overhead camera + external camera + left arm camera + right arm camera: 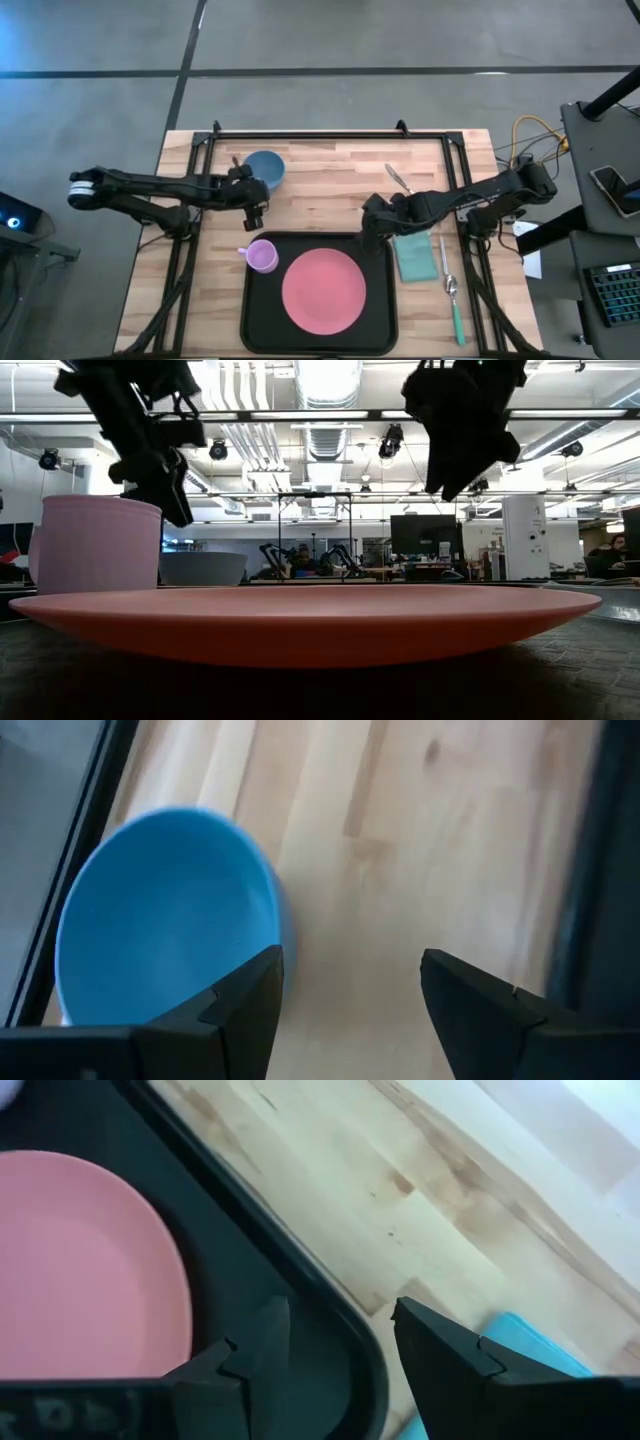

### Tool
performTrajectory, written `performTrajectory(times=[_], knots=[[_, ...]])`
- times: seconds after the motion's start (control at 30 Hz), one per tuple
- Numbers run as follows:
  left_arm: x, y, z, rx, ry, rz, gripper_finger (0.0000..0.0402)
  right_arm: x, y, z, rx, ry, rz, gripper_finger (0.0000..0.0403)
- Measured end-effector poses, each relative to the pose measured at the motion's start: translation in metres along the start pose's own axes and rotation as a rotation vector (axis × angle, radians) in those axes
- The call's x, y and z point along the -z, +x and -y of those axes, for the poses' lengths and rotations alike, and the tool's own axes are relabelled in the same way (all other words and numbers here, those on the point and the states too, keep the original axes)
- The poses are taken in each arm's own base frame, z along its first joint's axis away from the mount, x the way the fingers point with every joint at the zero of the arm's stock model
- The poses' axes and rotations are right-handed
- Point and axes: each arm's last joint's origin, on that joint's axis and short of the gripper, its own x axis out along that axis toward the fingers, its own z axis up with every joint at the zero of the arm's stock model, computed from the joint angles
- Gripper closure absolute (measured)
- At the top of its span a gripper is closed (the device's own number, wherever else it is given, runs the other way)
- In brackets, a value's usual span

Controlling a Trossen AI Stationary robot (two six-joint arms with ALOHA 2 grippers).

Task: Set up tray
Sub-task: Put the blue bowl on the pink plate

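Black tray (260, 325) lay on the counter's (330, 170) near edge, already carrying pink plate (323, 292) and cup (262, 255); bowl (265, 168), napkin (412, 256), cutlery remained outside. My left tool (254, 205) and right tool (372, 228) hung spread, empty.

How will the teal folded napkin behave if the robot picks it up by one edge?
The teal folded cloth napkin lies flat on the wooden table beside the black tray, so it is probably soft and may droop or unfold. It looks thin, likely light. A flat edge could be hard to pinch.
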Motion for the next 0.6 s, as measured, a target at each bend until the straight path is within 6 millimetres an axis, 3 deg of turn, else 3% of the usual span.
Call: performTrajectory(times=[0.27,0.6], knots=[[-0.016,0.012,-0.013,-0.048,0.006,-0.027,0.0185,0.004,0.008,0.006,0.029,-0.011,-0.018,0.0234],[-0.029,0.052,-0.019,0.011,-0.044,-0.186,0.0185,0.001,0.009,0.008,0.034,-0.028,-0.015,0.0234]])
